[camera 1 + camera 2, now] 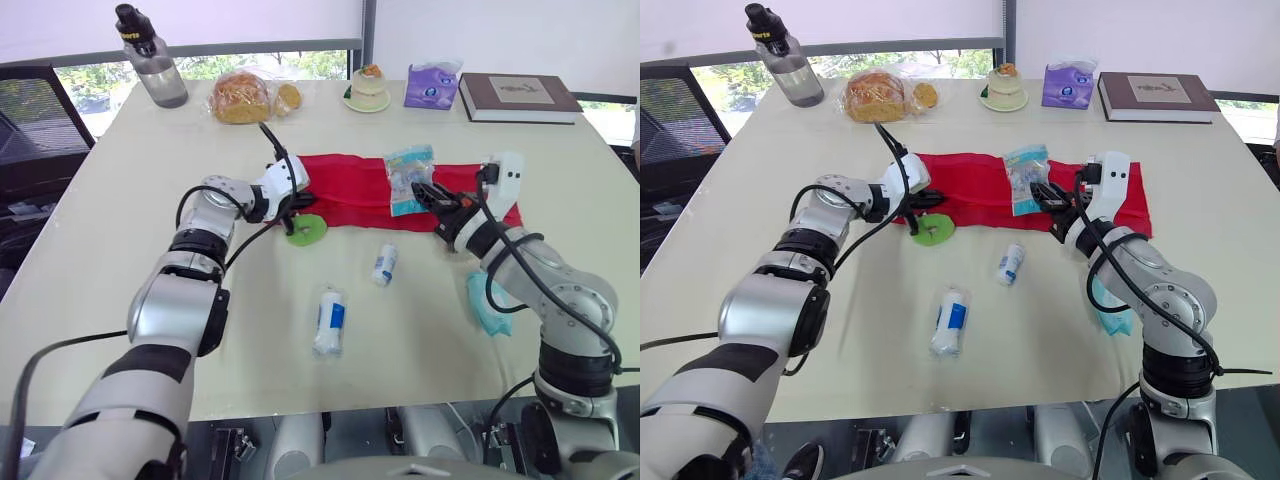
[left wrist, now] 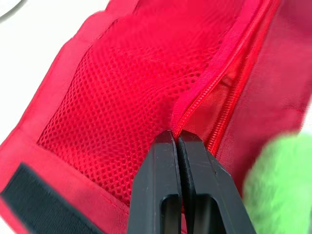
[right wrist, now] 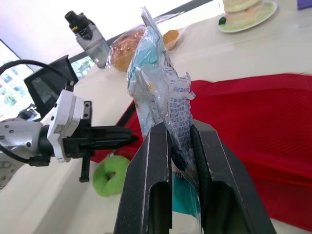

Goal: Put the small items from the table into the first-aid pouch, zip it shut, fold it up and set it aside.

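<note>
On your left, the left gripper (image 1: 297,203) sits at the 9 o'clock end of the red first-aid pouch (image 1: 345,185), which lies flat and unfolded across the middle of the desk (image 1: 110,230). In the left wrist view its fingers (image 2: 161,185) are pressed together right on the zip edge of the mesh pocket, pinching the pouch there. A green ring (image 1: 306,231) rests on the desk at 6 o'clock from those fingers, just beside the pouch's near edge. Further toward you, at 6 o'clock from the ring, lies a white wrapped roll (image 1: 329,322) with a blue label, and at 2 o'clock from it a small white bottle (image 1: 384,265), both on bare desk and apart from the pouch. Moving right, a clear packet (image 1: 408,175) stands upright over the pouch's middle, clamped partway up between the fingers of the right gripper (image 1: 424,192), which reaches in from 4 o'clock. A teal item (image 1: 488,305) lies on the desk beside your right forearm, at 5 o'clock from the pouch.
</note>
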